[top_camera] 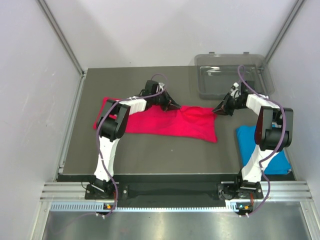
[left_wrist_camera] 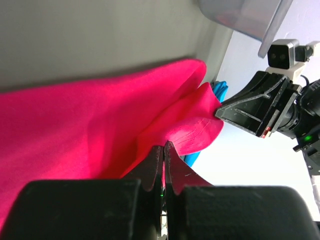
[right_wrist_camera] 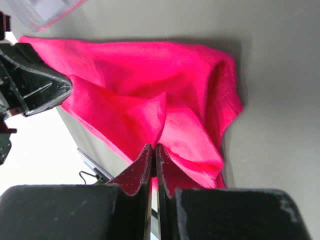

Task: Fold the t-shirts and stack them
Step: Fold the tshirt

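Left pincer (left_wrist_camera: 163,150) and right pincer (right_wrist_camera: 153,150), each clenched on a fold of the bright crimson-pink cloth t-shirt (top_camera: 170,122) spread across the dark grey counter (top_camera: 150,155); the sky-blue cloth t-shirt (top_camera: 247,142) lies by the right arm's base.

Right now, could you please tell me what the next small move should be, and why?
Probably lift both grippers together and draw the cloth toward the near edge to make a fold. The left gripper and right gripper are each shut on the far edge of the crimson-pink t-shirt, which lies spread out wide.
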Robot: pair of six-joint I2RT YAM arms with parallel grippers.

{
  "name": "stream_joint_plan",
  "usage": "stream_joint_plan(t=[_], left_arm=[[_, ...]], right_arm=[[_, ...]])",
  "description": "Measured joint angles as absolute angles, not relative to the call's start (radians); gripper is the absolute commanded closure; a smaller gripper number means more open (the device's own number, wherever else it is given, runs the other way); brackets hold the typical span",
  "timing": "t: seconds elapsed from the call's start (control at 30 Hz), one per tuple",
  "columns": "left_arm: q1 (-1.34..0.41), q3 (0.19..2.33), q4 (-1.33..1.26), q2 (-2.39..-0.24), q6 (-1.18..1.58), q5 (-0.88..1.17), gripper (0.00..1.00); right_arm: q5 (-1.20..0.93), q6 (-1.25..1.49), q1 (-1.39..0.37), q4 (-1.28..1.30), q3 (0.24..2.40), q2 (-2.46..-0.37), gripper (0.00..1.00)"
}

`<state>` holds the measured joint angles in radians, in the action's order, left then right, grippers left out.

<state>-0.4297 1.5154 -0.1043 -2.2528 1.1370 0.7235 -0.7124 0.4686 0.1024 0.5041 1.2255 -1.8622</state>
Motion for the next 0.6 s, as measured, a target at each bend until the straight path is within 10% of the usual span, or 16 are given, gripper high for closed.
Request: stream_joint_plan(t=[0.6], left_arm=[[-0.425,1.427,-0.048,-2.25,1.111,0.782,1.0]], right_arm=[[-0.711,0.488,0.086,0.52,1.137,-1.791,1.0]])
